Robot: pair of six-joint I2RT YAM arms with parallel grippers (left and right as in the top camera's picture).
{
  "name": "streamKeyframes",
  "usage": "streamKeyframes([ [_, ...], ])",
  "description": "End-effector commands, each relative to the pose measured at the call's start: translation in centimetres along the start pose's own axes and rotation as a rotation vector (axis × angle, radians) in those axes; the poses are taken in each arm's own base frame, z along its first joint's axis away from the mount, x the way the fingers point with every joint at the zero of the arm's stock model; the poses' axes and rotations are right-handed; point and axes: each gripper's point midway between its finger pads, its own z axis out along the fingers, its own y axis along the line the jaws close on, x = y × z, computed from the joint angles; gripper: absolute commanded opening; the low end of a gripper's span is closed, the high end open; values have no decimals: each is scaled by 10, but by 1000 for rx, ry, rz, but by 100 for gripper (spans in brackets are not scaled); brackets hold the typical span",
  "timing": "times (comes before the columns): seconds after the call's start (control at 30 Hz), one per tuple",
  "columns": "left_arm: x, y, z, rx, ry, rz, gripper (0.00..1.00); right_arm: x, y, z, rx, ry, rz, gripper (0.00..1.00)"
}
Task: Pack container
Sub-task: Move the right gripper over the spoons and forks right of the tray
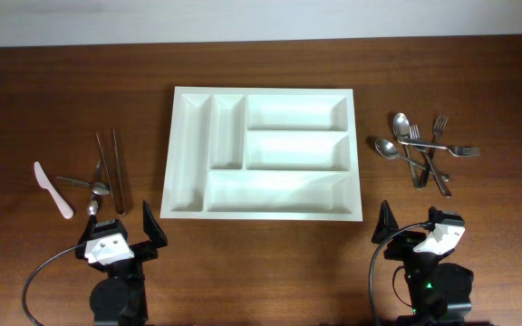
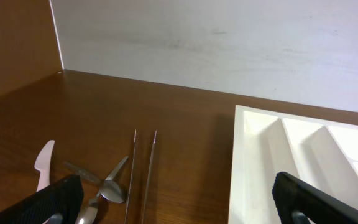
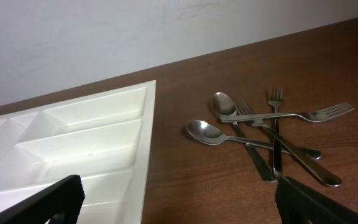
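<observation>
The container [image 1: 279, 192], a white tray with five bare compartments, lies flat at mid-table. My left gripper [image 1: 123, 228] sits near the front edge, below the tray's left corner, open with nothing between its fingers. In the left wrist view the left gripper [image 2: 179, 205] frames wood with cutlery on it, with the tray's rim [image 2: 240, 155] near the right finger. My right gripper [image 1: 417, 226] rests near the front edge to the right of the tray, also open and holding nothing. In the right wrist view the right gripper [image 3: 179, 205] spans the tray's edge [image 3: 148, 143] and bare wood.
Left of the tray lie a white plastic knife [image 1: 51, 190], two spoons [image 1: 93, 186] and a pair of metal chopsticks [image 1: 114, 170]. A crossed pile of spoons and forks [image 1: 420, 154] lies right of the tray, the same pile [image 3: 266, 137] ahead of the right fingers.
</observation>
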Motion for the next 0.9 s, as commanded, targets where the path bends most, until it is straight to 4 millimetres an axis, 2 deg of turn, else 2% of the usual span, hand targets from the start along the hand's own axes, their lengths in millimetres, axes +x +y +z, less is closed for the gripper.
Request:
streamKeyframes([
  [0.0,2,-3,0,20,-2,12,99,1,1,0,-6,-4,7,99],
  [0.87,3,-7,0,40,5,13,99,1,1,0,-5,-3,7,99],
])
